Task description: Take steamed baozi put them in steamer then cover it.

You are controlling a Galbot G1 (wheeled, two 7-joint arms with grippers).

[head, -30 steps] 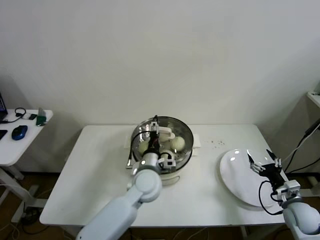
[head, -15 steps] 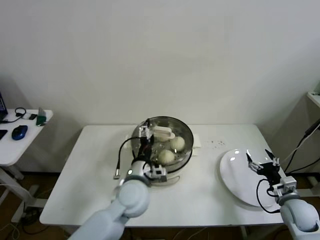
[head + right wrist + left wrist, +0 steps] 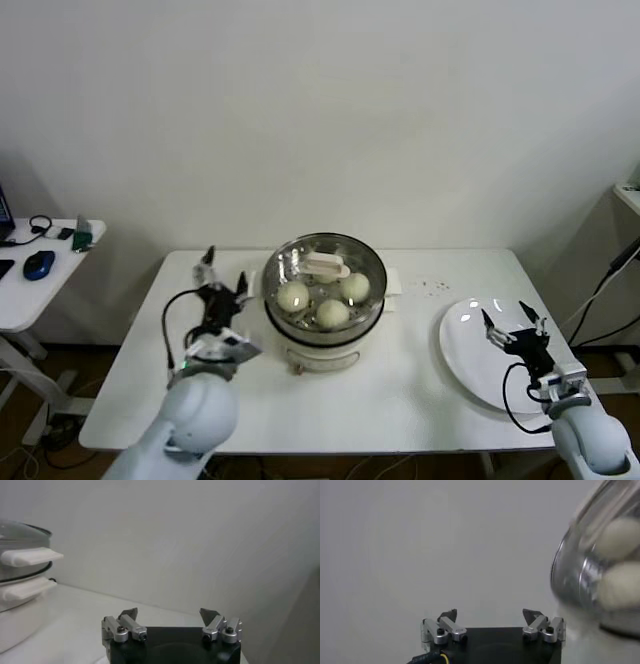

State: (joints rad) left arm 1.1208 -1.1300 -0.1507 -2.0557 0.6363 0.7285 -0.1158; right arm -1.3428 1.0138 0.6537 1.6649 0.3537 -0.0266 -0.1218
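Seemed finished: baozi (image 3: 333, 313) inside lidded steamer (image 3: 324, 300), beside released left pincer (image 3: 222, 293); right pincer (image 3: 514, 331) released, empty.

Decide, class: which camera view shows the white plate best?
The head view: the white plate shows almost whole at the table's right end, empty, with the open right gripper over it. Neither the left wrist view nor the right wrist view shows it.
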